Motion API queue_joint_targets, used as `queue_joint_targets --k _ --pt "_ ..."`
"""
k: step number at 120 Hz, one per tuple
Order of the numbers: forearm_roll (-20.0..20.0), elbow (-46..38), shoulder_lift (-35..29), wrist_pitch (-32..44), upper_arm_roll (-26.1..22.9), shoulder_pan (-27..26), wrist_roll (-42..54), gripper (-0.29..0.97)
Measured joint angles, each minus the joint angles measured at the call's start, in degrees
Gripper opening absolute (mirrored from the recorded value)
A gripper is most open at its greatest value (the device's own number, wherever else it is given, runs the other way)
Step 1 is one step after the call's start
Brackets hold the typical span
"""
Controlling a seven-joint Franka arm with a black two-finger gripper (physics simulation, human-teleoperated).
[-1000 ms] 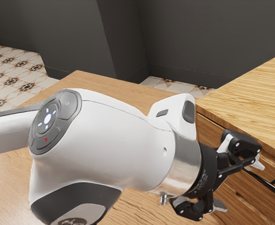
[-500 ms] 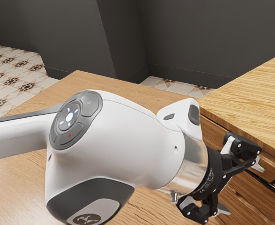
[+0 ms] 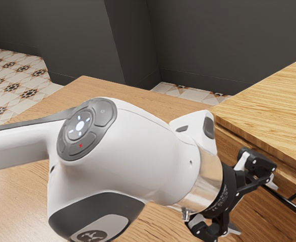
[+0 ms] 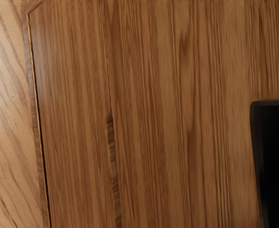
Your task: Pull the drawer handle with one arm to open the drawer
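Observation:
The wooden drawer front (image 3: 248,212) sits under the cabinet top on the exterior view's right. Its black bar handle (image 3: 288,197) sticks out from the front. My black gripper (image 3: 252,204) is at the drawer front with its fingers spread wide, open. The upper fingertip (image 3: 272,177) lies right beside the inner end of the handle, and the lower fingertip (image 3: 233,230) is well below it. In the wrist view the drawer front (image 4: 177,95) is very close, with a dark blurred shape (image 4: 272,161) next to the hand that I cannot identify.
The cabinet's wooden top (image 3: 269,111) overhangs the drawer. A lower wooden table (image 3: 117,93) runs behind my arm, whose white body (image 3: 137,161) hides much of the exterior view. Dark walls and a tiled floor (image 3: 11,80) lie beyond.
My arm has swung toward the exterior view's right and my gripper has dropped a little along the drawer front. The fingers stay spread. The handle has barely shifted.

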Motion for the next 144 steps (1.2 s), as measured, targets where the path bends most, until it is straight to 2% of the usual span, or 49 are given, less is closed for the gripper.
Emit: queue_joint_targets --k 43,144 --pt "-0.1 -0.5 -2.5 -3.6 -0.2 0.0 0.0 0.67" --pt "-0.2 -2.8 -5.2 -5.4 -2.7 -0.3 -0.6 0.67"
